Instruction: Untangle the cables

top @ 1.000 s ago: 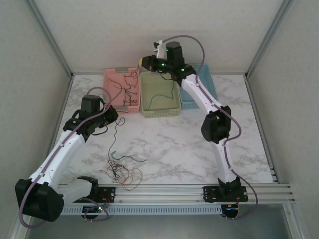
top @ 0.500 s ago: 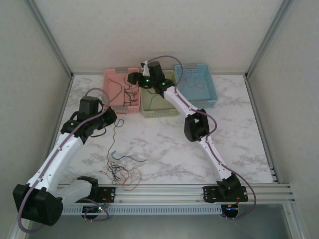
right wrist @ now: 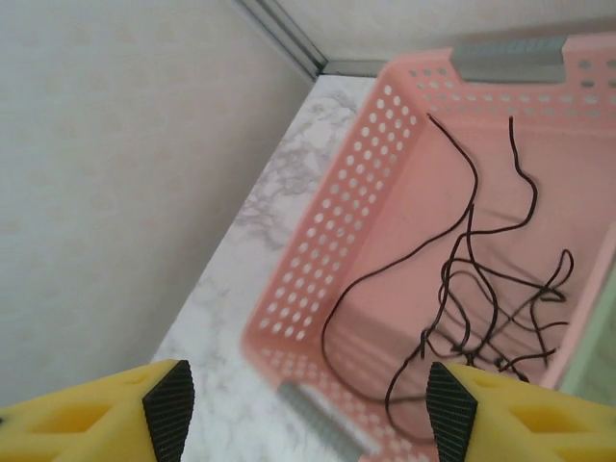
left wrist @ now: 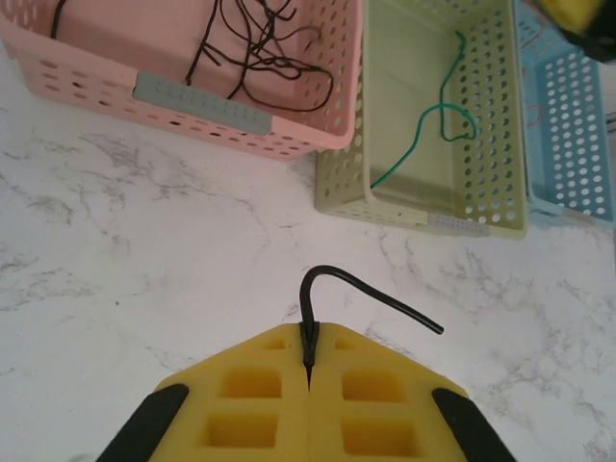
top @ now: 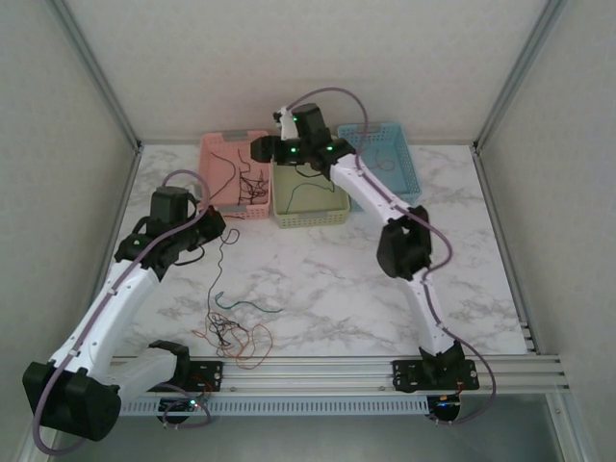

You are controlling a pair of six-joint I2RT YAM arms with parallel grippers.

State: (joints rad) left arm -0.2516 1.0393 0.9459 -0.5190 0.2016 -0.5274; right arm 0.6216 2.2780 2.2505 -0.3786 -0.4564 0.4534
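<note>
Firstly, the left gripper [left wrist: 310, 360] is clamped on a black cable [left wrist: 337, 276] that trails down to the tangled cables [top: 234, 335] on the table [top: 337, 279]. Rightward, the right gripper [right wrist: 308, 402] gapes open above black cables [right wrist: 472, 279] in the pink basket [right wrist: 318, 255].

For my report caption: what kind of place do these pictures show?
Probably a robot test cell in a laboratory: a marble-patterned table, white panels on an aluminium frame, and a pink basket, green basket and blue basket holding thin cables.
</note>
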